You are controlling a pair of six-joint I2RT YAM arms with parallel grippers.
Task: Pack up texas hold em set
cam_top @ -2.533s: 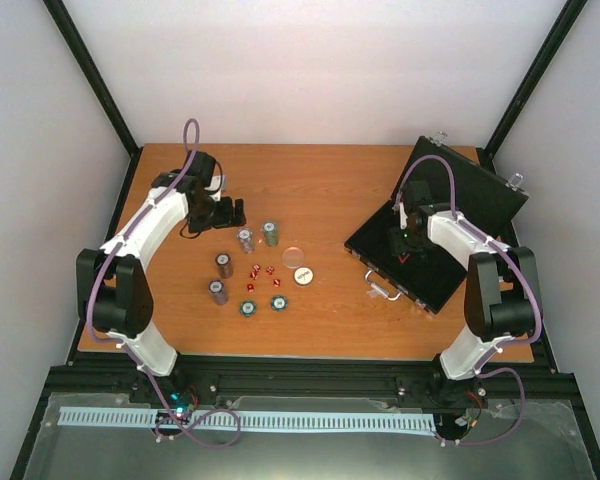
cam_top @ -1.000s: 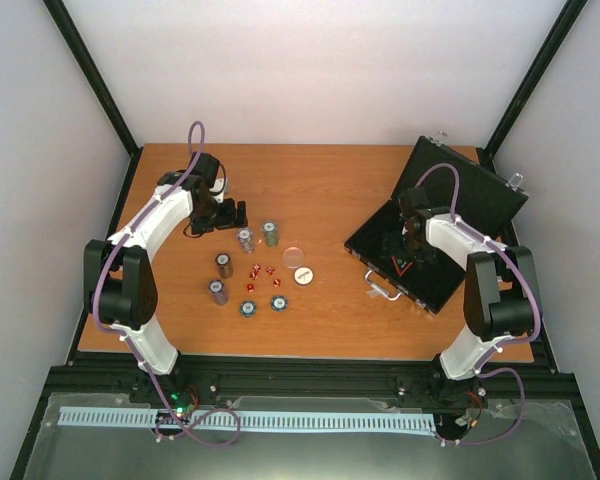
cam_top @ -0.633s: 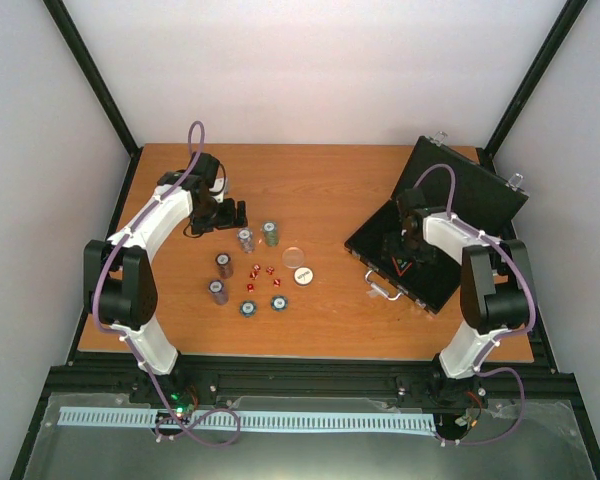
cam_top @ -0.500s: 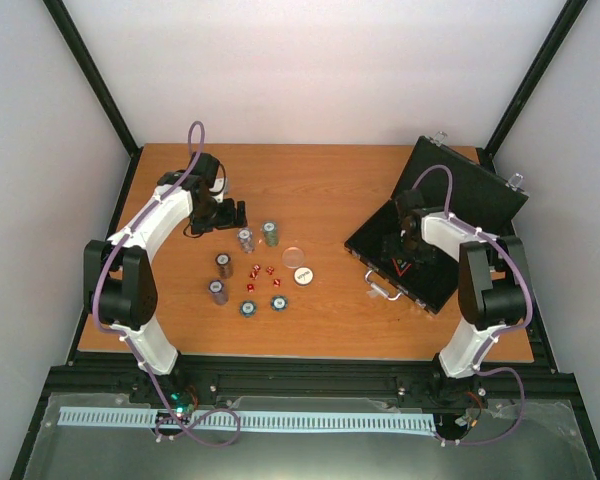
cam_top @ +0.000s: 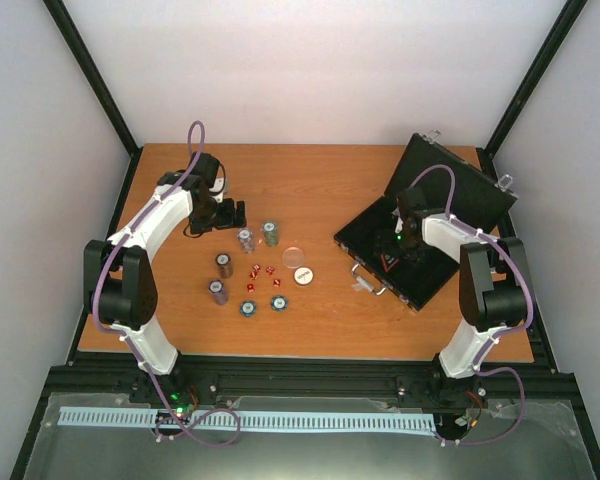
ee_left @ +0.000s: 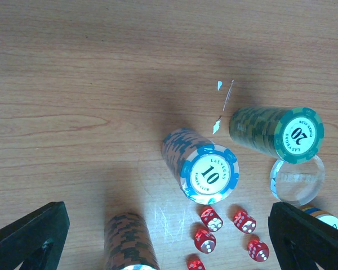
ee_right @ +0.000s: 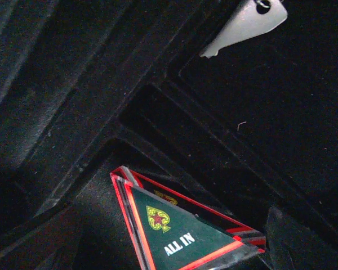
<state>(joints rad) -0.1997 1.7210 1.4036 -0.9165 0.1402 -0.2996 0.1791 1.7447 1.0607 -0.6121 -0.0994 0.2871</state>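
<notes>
The top camera overlooks the whole table (cam_top: pixel 320 180) from high behind. Both wrist cameras look down closely, left on the chip stacks (ee_left: pixel 208 169), right into the case (ee_right: pixel 73 84); the top view shares both.

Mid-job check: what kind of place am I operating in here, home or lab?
Probably a lab test cell: plain white panels in black framing enclose a wooden table, and the left arm and right arm are bolted to a black rail at its near edge.

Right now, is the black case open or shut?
Open. The case has its lid tilted up, and the right wrist camera looks into its black inside, where an ALL IN triangle lies.
</notes>
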